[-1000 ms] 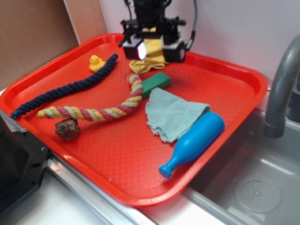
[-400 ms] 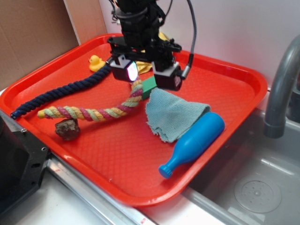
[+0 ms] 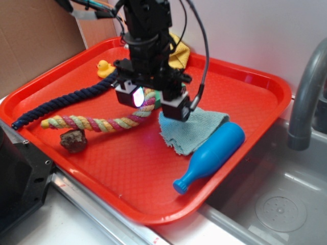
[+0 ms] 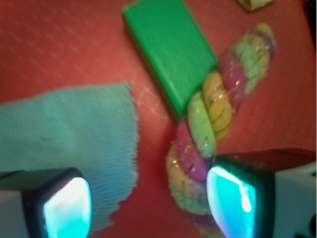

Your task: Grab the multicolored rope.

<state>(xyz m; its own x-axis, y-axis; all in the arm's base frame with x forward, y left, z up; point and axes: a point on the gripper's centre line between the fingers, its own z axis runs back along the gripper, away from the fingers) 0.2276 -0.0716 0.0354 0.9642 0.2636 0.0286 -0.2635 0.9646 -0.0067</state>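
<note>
A: Multicolored rope (image 3: pixel 97 124) where?
B: Left-center of tray (image 3: pixel 255 81), curving up under gripper (image 3: pixel 152 103).
A: Jaws?
B: Wide open, holding nothing; one pad by the rope bend, other over the cloth (image 3: pixel 196 126), prob. lining up to straddle.
A: Vs 1 s ago?
B: Arm's come fwd + down from top edge.

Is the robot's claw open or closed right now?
Open. In the wrist view the gripper has its two glowing fingers wide apart, with red tray showing between them. It isn't squeezing the multicolored rope yet.
</note>
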